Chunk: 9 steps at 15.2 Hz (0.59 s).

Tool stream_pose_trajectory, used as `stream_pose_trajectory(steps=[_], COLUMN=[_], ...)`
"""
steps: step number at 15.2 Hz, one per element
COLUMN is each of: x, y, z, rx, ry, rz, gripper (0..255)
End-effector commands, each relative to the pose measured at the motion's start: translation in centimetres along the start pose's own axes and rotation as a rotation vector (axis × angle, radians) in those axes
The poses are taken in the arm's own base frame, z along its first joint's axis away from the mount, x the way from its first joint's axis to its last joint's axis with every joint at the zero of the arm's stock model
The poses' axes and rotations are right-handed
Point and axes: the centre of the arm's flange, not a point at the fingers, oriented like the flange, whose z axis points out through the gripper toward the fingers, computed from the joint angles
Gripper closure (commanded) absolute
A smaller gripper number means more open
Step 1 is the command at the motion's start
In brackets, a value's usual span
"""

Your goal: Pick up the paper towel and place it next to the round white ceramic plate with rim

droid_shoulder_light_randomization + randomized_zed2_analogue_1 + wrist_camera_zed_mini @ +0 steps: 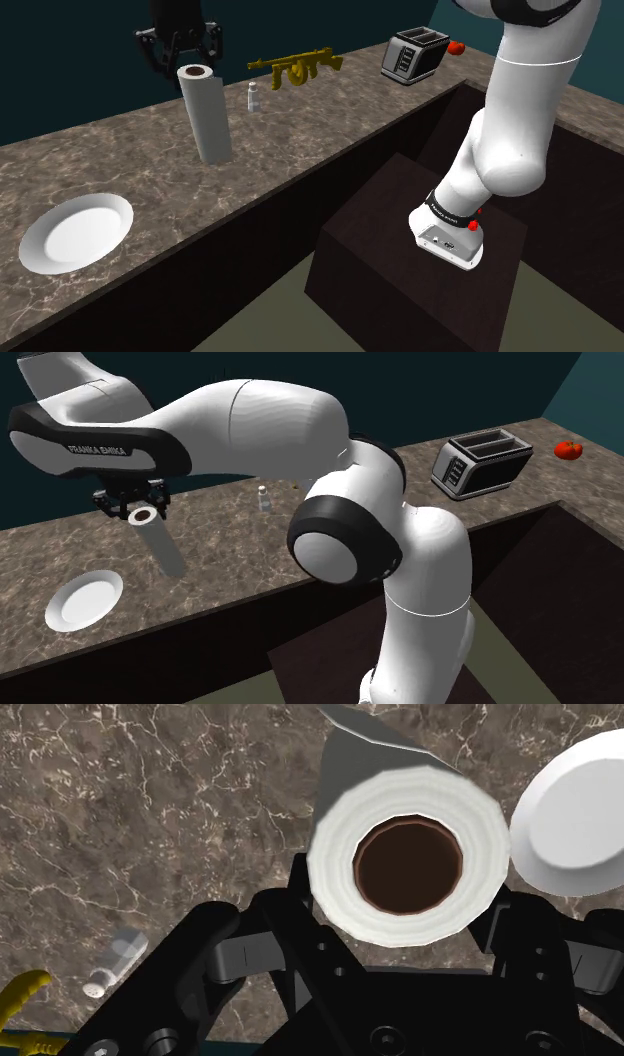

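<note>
Your tool [184, 60] stands open astride the top of the paper towel [207, 118], which stands upright on the worktop [120, 165], well apart from the plate [75, 232]. Expect a light, soft roll that squashes. Take hold near the top, across the cardboard core, and clamp gently.

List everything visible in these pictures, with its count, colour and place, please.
roll: one, white, upright on the counter
plate: one, white, on the counter, apart from the roll
bottle: one, small, pale, near the roll
toy gun: one, yellow, near the bottle
toaster: one, silver, counter's far end
tomato: one, red, beside the toaster
counter: one, brown, veined
stand: one, dark, under the arm
arm: one, white
gripper: one, black, open, over the roll's top
</note>
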Motion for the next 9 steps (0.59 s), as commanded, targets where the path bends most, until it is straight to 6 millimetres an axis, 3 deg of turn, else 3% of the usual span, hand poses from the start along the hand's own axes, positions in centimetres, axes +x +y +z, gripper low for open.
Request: stream_pose_trajectory(steps=[1,8,9], x=[-0.9,-4.0,-4.0], y=[-2.3,-10.1,-10.0], z=[1.2,4.9,5.4], rx=[0.000,0.000,0.000], ry=[0.001,0.001,0.001], rz=[0.001,0.001,0.001], gripper=[255,255,255])
